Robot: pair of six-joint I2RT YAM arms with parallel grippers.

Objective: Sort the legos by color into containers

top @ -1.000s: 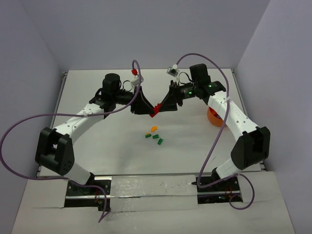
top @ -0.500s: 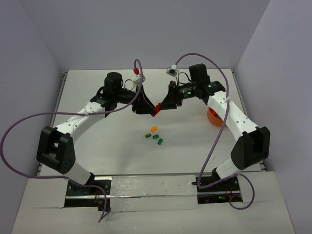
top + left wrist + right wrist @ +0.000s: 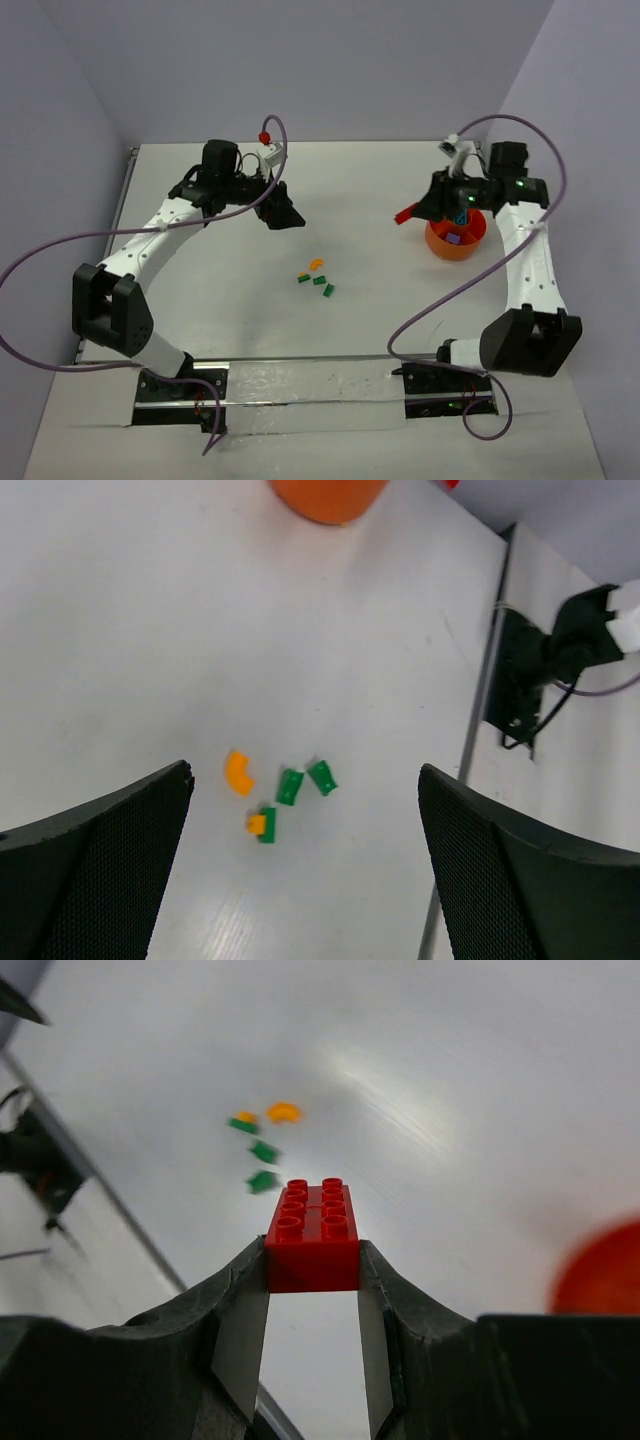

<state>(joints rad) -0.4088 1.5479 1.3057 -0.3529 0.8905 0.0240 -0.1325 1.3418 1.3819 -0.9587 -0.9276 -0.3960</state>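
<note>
My right gripper [image 3: 409, 212] is shut on a red lego [image 3: 404, 214] and holds it in the air just left of the orange bowl [image 3: 456, 243]. In the right wrist view the red lego [image 3: 312, 1228] is clamped by its sides between both fingertips of that gripper [image 3: 312, 1260]. Small pieces lie inside the bowl, one of them purple [image 3: 453, 238]. My left gripper [image 3: 283, 215] hangs open and empty above the table, left of centre. Below it lie a curved orange lego [image 3: 238, 772] and green legos [image 3: 322, 776], one of them [image 3: 266, 824] with a small orange piece against it.
The loose legos [image 3: 318, 277] lie mid-table between the two arms. The orange bowl [image 3: 325, 495] stands near the table's right edge, where a metal rail [image 3: 482, 690] runs. Purple cables [image 3: 440, 290] loop over both arms. Grey walls close in the table.
The left gripper opened, let go of the red lego and drew back to the left. The right gripper closed on the lego and carried it right, towards the bowl.
</note>
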